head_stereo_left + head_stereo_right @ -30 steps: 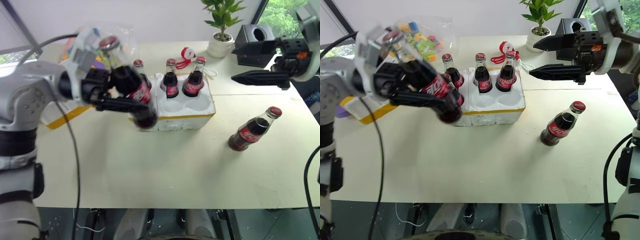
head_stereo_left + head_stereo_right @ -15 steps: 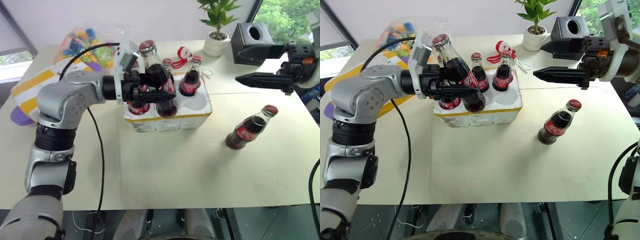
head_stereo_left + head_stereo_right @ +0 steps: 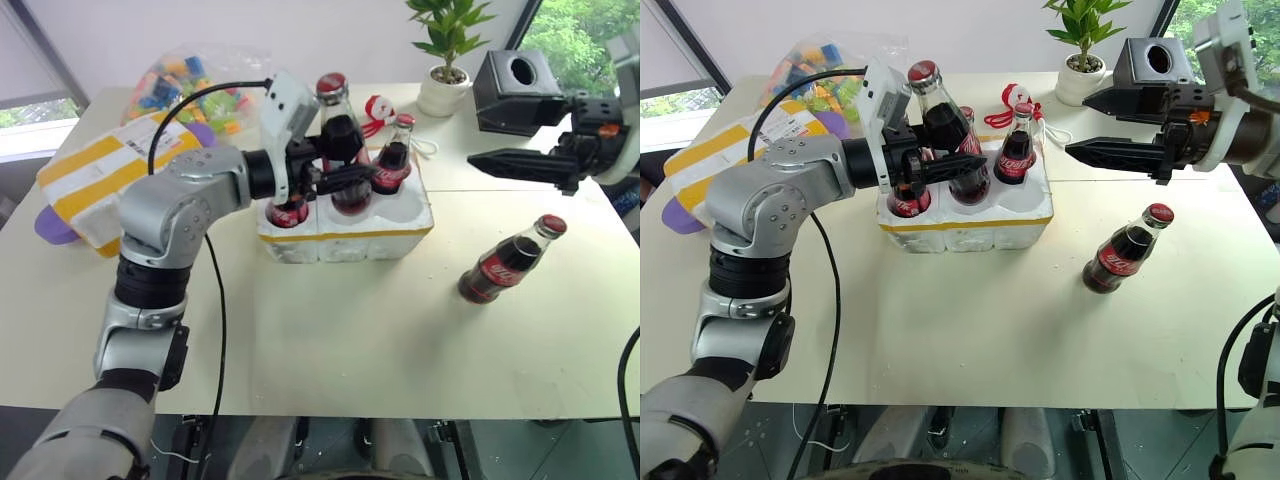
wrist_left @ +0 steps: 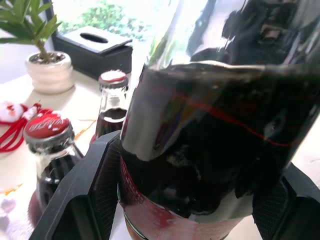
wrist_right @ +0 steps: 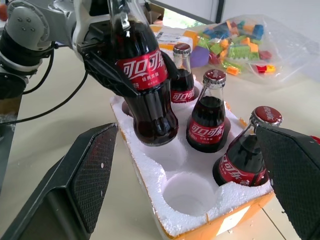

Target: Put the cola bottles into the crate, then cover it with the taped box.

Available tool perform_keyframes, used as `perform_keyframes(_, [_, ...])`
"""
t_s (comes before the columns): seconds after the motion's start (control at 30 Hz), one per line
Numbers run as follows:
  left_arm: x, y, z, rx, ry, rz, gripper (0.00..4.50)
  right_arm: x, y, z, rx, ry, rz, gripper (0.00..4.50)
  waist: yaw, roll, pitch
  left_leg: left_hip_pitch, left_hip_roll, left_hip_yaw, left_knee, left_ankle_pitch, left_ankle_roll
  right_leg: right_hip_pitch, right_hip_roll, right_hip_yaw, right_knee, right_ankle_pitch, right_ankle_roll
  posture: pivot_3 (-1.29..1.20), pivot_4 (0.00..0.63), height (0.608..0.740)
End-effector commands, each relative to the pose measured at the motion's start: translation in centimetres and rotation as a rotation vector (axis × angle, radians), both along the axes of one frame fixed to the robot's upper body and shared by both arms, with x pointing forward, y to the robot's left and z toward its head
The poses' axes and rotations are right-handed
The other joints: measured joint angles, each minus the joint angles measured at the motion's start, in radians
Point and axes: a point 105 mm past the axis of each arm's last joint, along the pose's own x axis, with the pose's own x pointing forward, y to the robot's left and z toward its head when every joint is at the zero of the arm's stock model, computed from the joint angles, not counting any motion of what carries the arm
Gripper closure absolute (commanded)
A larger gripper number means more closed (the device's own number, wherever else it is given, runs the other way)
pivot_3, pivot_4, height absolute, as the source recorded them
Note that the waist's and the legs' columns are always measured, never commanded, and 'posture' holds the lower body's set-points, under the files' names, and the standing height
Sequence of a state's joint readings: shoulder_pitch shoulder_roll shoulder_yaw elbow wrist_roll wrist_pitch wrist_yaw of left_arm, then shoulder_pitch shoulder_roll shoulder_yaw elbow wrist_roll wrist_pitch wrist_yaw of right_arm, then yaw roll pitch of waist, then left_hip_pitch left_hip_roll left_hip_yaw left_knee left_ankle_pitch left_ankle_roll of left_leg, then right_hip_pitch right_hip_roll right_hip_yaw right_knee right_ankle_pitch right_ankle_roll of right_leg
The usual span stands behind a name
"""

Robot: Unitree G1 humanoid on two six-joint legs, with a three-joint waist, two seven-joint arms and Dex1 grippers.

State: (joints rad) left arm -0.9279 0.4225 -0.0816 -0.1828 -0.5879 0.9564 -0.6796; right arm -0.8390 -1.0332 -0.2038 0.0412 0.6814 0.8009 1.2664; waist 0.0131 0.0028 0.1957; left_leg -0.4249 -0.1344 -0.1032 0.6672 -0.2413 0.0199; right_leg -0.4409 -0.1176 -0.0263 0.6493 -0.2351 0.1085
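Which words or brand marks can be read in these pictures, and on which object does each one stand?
"可口可": red label of the raised cola bottle; the rest is turned away, and the small line beneath is unreadable.
Labels of the cola bottles in the crate: white script, too small to read.
Red bottle cap: white script, blurred.
Shipping label on the taped box: too small to read.

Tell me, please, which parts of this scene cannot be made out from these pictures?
- Seated bottle behind the held one: partly hidden in the eye views.
- The taped box: its label is too small to read, and the left arm partly covers it.
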Motion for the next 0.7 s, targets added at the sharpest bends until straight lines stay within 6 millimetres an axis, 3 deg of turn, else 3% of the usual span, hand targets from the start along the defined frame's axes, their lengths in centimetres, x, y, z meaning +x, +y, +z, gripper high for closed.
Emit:
perform_keyframes(0.03, [0.0,0.4,-1.4,0.075,0.048,0.031,1.69,-1.0,-0.2,1.4,0.006,-0.065,0.001,0.0,0.0,0.0,0.0,0.0,0.0,0.0,0.0,0.0,0.0,0.0,0.0,0.0,0.0,0.0,0.0,0.0,0.15,0.732])
perform_keyframes(0.43, [2.1,0.4,-1.9,0.008,0.201,0.144,1.69,-0.9,-0.4,1.5,0.029,-0.073,-0.025,0.0,0.0,0.0,-0.001,0.013,0.0,0.0,-0.001,-0.004,0.007,0.013,0.0,0.0,-0.002,0.0,0.0,0.0,0.15,0.732])
perform_keyframes(0.57, [2.1,0.4,-3.2,0.068,0.24,0.167,1.69,-0.9,-0.5,1.5,0.036,-0.077,-0.032,0.0,0.0,0.001,-0.001,0.015,0.0,0.0,-0.001,-0.004,0.007,0.014,0.0,0.0,-0.002,0.0,0.0,0.0,0.15,0.732])
perform_keyframes(0.7, [1.5,0.5,-2.9,0.086,0.193,0.152,1.69,-0.9,-0.5,1.6,0.043,-0.08,-0.036,0.0,0.0,0.002,-0.002,0.015,0.0,0.0,-0.001,-0.004,0.007,0.014,0.0,0.0,-0.002,0.0,0.0,0.0,0.15,0.732])
